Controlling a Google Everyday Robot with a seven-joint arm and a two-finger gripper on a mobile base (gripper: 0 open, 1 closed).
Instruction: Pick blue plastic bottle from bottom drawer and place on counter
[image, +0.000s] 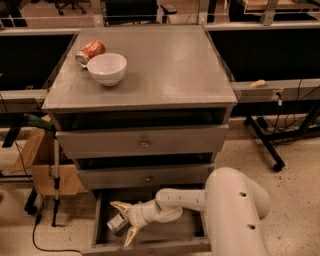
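The blue plastic bottle lies in the left part of the open bottom drawer, cap end toward the left front. My gripper is down inside the drawer, at the end of the white arm that reaches in from the right. Its two pale yellow fingers are spread, one behind the bottle and one in front, with the bottle between them. I cannot tell whether they touch it. The grey counter on top of the cabinet holds a white bowl and an orange-red soda can at its back left.
The two upper drawers with round knobs are partly pulled out above the gripper. A cardboard box and a stand with a cable are left of the cabinet. Black desks and a wheeled leg stand to the right.
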